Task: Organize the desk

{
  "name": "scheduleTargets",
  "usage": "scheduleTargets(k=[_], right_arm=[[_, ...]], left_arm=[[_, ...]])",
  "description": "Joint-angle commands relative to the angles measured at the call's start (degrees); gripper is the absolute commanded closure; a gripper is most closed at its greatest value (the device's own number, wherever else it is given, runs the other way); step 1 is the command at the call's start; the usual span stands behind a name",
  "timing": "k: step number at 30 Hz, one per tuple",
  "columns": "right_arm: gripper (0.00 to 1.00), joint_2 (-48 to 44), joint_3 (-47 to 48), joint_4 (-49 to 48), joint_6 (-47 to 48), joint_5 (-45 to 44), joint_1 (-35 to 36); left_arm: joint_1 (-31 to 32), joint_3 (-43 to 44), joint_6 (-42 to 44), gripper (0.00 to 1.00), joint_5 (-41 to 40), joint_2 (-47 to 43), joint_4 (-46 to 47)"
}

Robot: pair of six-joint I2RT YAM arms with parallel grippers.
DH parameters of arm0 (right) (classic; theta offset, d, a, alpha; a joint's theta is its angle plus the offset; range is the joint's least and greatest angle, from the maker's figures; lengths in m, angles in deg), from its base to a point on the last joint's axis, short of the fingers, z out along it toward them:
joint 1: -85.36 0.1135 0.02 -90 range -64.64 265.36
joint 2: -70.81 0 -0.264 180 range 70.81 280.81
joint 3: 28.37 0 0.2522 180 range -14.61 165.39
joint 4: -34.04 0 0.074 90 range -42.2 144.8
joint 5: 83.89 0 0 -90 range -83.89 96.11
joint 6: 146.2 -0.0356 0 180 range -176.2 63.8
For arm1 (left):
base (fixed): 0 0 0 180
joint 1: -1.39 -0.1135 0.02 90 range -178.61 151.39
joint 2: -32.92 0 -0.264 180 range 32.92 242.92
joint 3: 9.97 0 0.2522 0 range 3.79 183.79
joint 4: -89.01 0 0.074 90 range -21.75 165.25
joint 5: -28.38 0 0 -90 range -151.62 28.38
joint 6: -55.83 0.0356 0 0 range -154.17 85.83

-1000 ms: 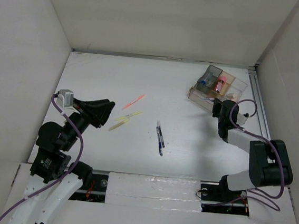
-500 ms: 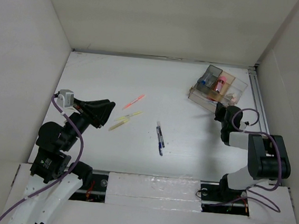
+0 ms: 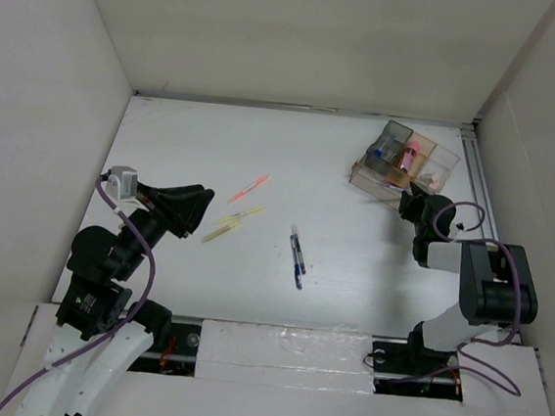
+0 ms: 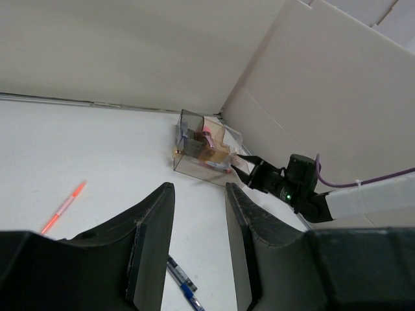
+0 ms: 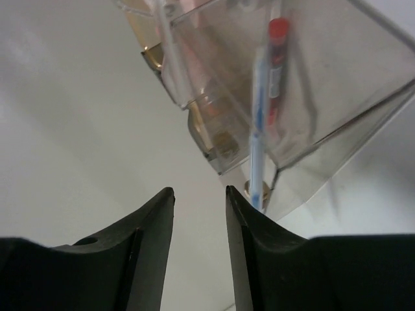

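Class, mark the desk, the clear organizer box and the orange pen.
desk (image 3: 196,131): top view, bare far-left surface.
clear organizer box (image 3: 369,178): top view, near wall.
orange pen (image 3: 249,189): top view, mid-barrel.

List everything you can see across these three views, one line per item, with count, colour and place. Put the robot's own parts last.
desk: one, white, fills the workspace
metal rail: one, silver, along the desk's right edge
organizer box: one, clear with compartments, far right corner
pink item: one, pink, inside the organizer box
pen: at least one, blue, inside the organizer box
orange pen: one, orange-red, left of centre
yellow pens: two, pale yellow, just nearer than the orange pen
blue pens: seemingly two, dark blue, centre, lying close together
left gripper: one, black, open, beside the yellow pens
right gripper: one, black, open, at the organizer box's near side
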Motion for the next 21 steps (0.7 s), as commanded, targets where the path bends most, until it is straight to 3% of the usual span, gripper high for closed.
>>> scheduleTargets(k=[1,5,9,11,14,15,19,21], right_arm=[[0.56,-0.21,1.88,-10.12,-0.97,2.08,-0.35],[0.53,-1.96,2.23,-16.53,-0.97,4.28,-0.87],[0.51,-5.91,4.33,-14.26,3.22,5.51,-0.87],[0.58,-7.41,5.82,-14.26,6.92,8.23,-0.87],[0.76,-9.18,8.19,-13.03,17.89,17.1,1.14],[0.86,-9.09,8.9,-12.85,24.45,19.64,1.84],[1.0,-1.92,13.64,-8.91,40.9,40.07,7.19],[1.0,1.7,14.7,-7.94,44.87,46.36,9.31]], left_arm=[[-0.12,0.39,0.54,0.67,0.71,0.23,2.39],[-0.12,0.39,0.54,0.67,0.71,0.32,2.48],[-0.12,0.57,0.54,0.67,0.71,0.58,2.48],[-0.12,0.48,0.54,0.67,0.71,0.23,2.48],[-0.12,0.48,0.54,0.67,0.54,0.06,2.48],[-0.12,0.48,0.54,0.67,0.45,-0.03,2.39],[-0.12,0.48,0.54,0.67,0.53,-0.3,2.48],[-0.12,0.48,0.54,0.67,0.71,0.23,2.48]])
